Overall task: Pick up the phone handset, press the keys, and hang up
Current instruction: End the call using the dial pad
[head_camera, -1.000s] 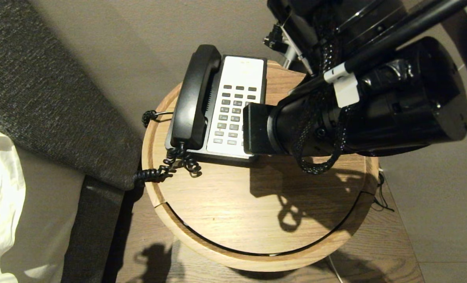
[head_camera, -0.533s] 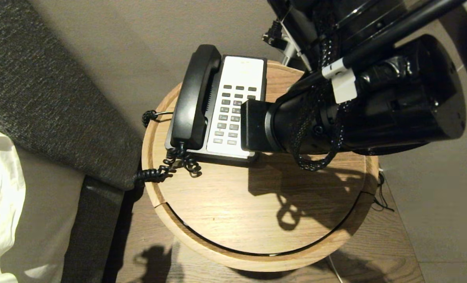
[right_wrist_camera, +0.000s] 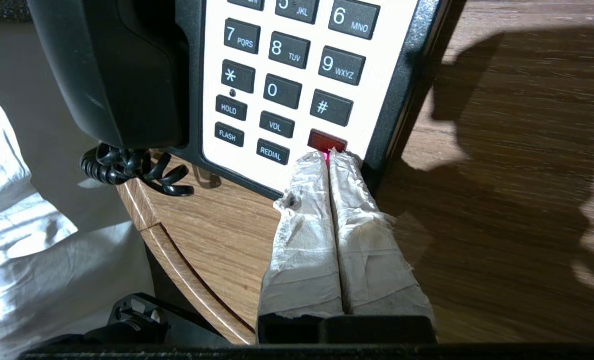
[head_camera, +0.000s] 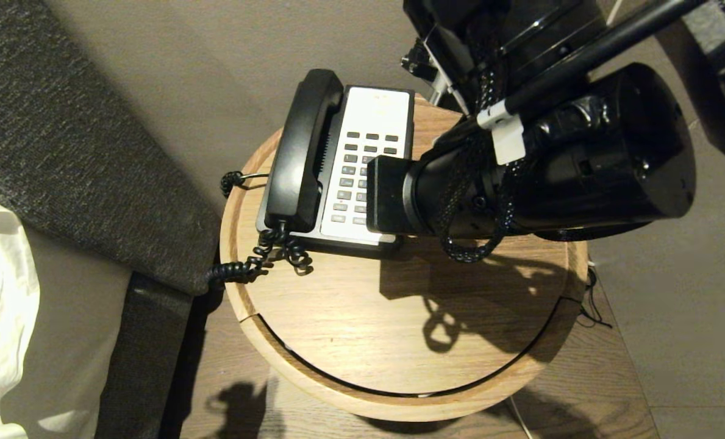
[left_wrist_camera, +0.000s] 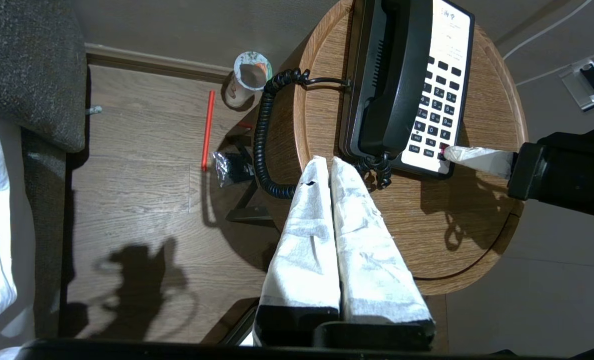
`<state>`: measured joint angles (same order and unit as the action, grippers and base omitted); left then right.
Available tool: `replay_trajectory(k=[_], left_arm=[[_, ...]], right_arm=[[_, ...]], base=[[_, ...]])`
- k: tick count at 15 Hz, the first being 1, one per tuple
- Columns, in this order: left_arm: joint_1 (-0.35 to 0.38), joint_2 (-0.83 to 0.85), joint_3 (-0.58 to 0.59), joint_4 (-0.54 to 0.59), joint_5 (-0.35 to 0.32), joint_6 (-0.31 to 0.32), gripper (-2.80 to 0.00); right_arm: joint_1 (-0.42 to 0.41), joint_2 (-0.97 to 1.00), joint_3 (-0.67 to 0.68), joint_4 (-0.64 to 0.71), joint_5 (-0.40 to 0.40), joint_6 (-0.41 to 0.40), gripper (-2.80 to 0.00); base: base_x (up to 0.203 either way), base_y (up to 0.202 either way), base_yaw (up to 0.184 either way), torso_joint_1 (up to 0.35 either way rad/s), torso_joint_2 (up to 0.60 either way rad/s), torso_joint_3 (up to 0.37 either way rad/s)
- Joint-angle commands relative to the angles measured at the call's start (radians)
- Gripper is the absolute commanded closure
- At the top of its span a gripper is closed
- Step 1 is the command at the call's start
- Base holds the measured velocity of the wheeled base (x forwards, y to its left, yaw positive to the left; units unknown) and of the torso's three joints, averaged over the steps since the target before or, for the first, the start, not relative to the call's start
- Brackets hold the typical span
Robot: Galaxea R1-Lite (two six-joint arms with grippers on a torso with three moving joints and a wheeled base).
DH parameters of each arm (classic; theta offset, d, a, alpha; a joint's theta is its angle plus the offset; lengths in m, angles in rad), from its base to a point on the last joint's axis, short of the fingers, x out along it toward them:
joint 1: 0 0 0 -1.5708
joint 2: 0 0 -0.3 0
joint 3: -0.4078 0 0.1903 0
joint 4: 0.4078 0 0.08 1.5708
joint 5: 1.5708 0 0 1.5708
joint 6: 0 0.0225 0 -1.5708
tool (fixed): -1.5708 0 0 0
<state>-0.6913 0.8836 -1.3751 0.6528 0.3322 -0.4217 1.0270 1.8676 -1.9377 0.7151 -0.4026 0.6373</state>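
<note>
Right gripper (right_wrist_camera: 330, 156) pressed shut, tips at the red key (right_wrist_camera: 326, 140), other keys (right_wrist_camera: 282, 70) beyond. Phone handset (right_wrist_camera: 112, 70) cradled alongside. Left gripper (left_wrist_camera: 326, 165) closed, empty, hovering near the coiled cord (left_wrist_camera: 264, 135).

Phone handset (head_camera: 303, 152): glossy black, curved, seated in cradle along left side of phone, coiled cord trailing from near end. Keys (head_camera: 362, 171): dark grey rows on white faceplate right of handset, red key (right_wrist_camera: 326, 140) at near right corner.

we read the keys (right_wrist_camera: 287, 70): 7 pqrs, 8 tuv, 9 wxyz, 6 mno, jkl, *, 0, #, then hold, vol, flash and redial, all on the white faceplate (right_wrist_camera: 376, 100).
</note>
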Motion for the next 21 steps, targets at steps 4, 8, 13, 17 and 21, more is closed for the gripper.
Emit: replay_trajectory(k=[4,8,13,17,21], left_arm=[[0.006,-0.006,0.005,0.004,-0.013,-0.005,0.00],[0.009,-0.014,0.013,0.005,-0.013,-0.005,0.00],[0.016,-0.035,0.045,0.005,-0.015,-0.005,0.00],[0.039,-0.056,0.070,0.007,-0.030,-0.032,0.00],[0.092,-0.106,0.118,0.013,-0.032,-0.038,0.00]], right_arm=[[-0.007,0.018,0.000,0.000,-0.005,0.004,0.00],[-0.008,0.016,0.002,0.006,-0.009,0.003,0.00],[-0.008,0.002,0.000,0.000,-0.010,0.001,0.00],[-0.010,-0.077,0.004,0.015,-0.003,0.006,0.00],[-0.010,-0.179,0.020,0.079,-0.007,0.033,0.00]], base=[[0.000,0.000,0.000,0.000,0.00,0.000],[0.000,0.000,0.000,0.000,0.00,0.000],[0.000,0.000,0.000,0.000,0.00,0.000],[0.000,0.000,0.000,0.000,0.00,0.000],[0.000,0.000,0.000,0.000,0.00,0.000]])
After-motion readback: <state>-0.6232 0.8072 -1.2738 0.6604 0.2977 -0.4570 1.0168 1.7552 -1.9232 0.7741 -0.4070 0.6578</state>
